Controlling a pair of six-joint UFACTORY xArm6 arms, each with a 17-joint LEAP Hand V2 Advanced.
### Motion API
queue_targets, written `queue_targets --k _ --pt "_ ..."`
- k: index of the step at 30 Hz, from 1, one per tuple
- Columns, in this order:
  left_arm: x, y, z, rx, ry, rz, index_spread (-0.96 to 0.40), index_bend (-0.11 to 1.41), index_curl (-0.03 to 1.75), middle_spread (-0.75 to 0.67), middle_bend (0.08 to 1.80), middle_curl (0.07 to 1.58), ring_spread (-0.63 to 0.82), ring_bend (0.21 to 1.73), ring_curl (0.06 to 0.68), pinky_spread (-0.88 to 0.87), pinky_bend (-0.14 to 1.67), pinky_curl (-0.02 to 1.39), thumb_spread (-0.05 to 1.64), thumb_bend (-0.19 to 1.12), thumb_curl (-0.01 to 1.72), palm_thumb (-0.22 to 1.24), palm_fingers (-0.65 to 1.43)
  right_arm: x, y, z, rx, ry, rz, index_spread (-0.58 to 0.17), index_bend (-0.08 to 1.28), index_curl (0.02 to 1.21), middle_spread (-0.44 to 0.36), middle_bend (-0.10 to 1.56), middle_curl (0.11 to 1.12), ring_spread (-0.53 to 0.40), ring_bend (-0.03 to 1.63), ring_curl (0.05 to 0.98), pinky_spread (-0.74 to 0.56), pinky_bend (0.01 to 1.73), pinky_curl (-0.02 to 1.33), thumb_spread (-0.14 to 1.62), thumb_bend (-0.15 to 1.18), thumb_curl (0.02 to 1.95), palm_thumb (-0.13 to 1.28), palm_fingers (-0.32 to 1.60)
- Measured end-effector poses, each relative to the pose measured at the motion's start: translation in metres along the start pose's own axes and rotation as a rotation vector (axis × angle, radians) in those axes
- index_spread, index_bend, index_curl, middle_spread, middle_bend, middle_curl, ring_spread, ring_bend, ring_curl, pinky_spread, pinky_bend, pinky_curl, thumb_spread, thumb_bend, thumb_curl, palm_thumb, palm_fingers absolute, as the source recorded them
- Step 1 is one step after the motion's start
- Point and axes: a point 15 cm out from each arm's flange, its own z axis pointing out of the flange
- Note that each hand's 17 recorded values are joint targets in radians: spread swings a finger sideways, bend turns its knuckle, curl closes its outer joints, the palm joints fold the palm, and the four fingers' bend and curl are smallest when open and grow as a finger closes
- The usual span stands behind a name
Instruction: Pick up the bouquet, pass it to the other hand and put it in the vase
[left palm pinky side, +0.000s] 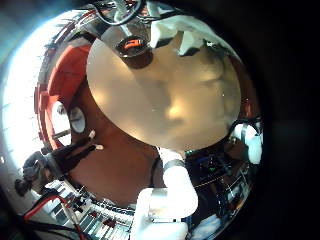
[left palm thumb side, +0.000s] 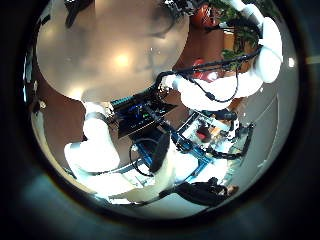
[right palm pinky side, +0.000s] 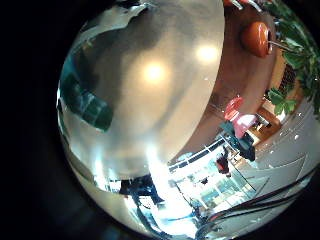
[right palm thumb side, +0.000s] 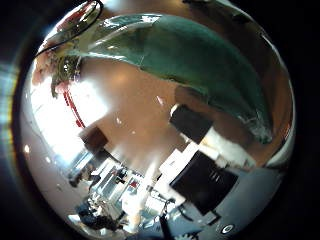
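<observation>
Bouquet at right robot hand; vase on table.
We find the bouquet (right palm thumb side: 180, 55) lying close across the right robot hand (right palm thumb side: 215, 140), though we cannot tell whether it is gripped. The left robot hand (left palm pinky side: 188, 38) hangs with slack, spread fingers near the vase (left palm pinky side: 135, 47) on the table (left palm pinky side: 160, 100).

We see a round table (left palm pinky side: 170, 95) with a pale, glossy top that reflects the lights. On it, near its edge, stands a dark vase (left palm pinky side: 133, 48); we cannot tell what else lies there.
</observation>
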Motion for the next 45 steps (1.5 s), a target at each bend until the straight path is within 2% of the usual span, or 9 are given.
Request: queue_targets --k 4,7,9,14,16,21,35,40,45 --pt "-0.001 -0.001 0.001 -0.001 -0.001 -0.002 0.04 0.16 0.29 0.41 0.20 0.33 0.55 0.55 0.202 0.53 0.31 0.32 1.11 -0.02 0.28 0.18 0.01 0.003 0.002 0.002 -0.006 0.046 -0.005 -0.270 0.18 0.37 -0.151 0.62 0.56 -0.261 1.08 0.471 -0.26 0.94 0.18 1.03 -0.01 0.39 0.62 0.73" --pt "-0.001 0.001 -0.001 0.003 -0.002 -0.006 0.04 0.16 0.29 0.41 0.20 0.33 0.55 0.54 0.201 0.53 0.31 0.32 1.11 -0.02 0.28 0.18 0.02 0.006 0.002 0.005 -0.010 0.093 -0.014 -0.350 0.22 0.40 -0.208 0.70 0.60 -0.279 1.12 0.481 -0.39 1.04 0.21 1.02 0.00 0.41 0.68 0.99" --pt "-0.001 0.001 -0.002 0.007 -0.002 -0.004 0.04 0.16 0.30 0.41 0.20 0.33 0.55 0.54 0.200 0.53 0.30 0.32 1.11 -0.02 0.28 0.18 0.02 0.004 0.003 0.006 -0.010 0.137 -0.031 -0.406 0.40 0.49 -0.238 0.78 0.66 -0.281 1.13 0.507 -0.42 1.09 0.25 0.99 0.00 0.44 0.76 1.18" --pt "-0.001 0.003 -0.005 0.017 -0.003 -0.005 0.03 0.16 0.30 0.41 0.20 0.33 0.55 0.54 0.200 0.54 0.30 0.32 1.11 -0.02 0.28 0.18 0.02 0.009 0.003 -0.011 0.051 0.233 -0.032 -0.452 0.69 0.67 -0.264 0.96 0.77 -0.272 1.21 0.572 -0.35 1.30 0.36 0.96 0.04 0.51 0.92 1.26" --pt "-0.001 0.004 -0.005 0.017 -0.003 -0.003 0.03 0.16 0.30 0.41 0.19 0.33 0.55 0.54 0.199 0.54 0.30 0.32 1.11 -0.02 0.28 0.18 0.02 0.008 0.001 -0.026 0.113 0.229 -0.024 -0.444 0.82 0.75 -0.257 1.06 0.83 -0.264 1.25 0.604 -0.31 1.36 0.40 0.95 0.05 0.54 0.98 1.22" --pt "-0.002 0.006 -0.007 0.028 -0.005 -0.003 0.04 0.16 0.30 0.41 0.19 0.33 0.55 0.54 0.201 0.54 0.30 0.32 1.11 -0.02 0.28 0.18 0.02 0.009 0.003 -0.060 0.309 0.188 -0.025 -0.409 0.98 0.88 -0.227 1.20 0.88 -0.252 1.33 0.663 -0.25 1.44 0.47 0.96 0.10 0.62 1.10 1.16" --pt "-0.011 0.000 -0.012 0.045 0.001 -0.019 0.03 0.16 0.30 0.41 0.20 0.33 0.55 0.53 0.200 0.54 0.29 0.32 1.11 -0.02 0.28 0.18 0.04 0.035 0.069 -0.192 0.784 0.190 -0.047 -0.323 1.09 0.99 -0.161 1.33 0.89 -0.213 1.41 0.743 -0.17 1.47 0.58 0.92 0.11 0.80 1.17 1.10" --pt "-0.009 -0.002 -0.020 0.069 0.018 -0.020 0.04 0.17 0.31 0.40 0.20 0.33 0.55 0.52 0.198 0.53 0.28 0.31 1.11 -0.02 0.28 0.19 0.05 0.061 0.100 -0.231 0.879 0.122 0.005 -0.306 1.10 1.00 -0.146 1.35 0.88 -0.211 1.41 0.754 -0.17 1.45 0.62 0.91 0.10 0.86 1.15 1.10" --pt "-0.009 -0.006 -0.028 0.100 0.075 -0.028 0.04 0.17 0.32 0.37 0.20 0.34 0.54 0.51 0.196 0.53 0.26 0.31 1.12 -0.02 0.28 0.19 0.09 0.045 0.114 -0.243 0.898 -0.105 -0.059 -0.291 1.11 1.00 -0.135 1.36 0.86 -0.210 1.42 0.760 -0.16 1.42 0.65 0.90 0.08 0.92 1.13 1.11"
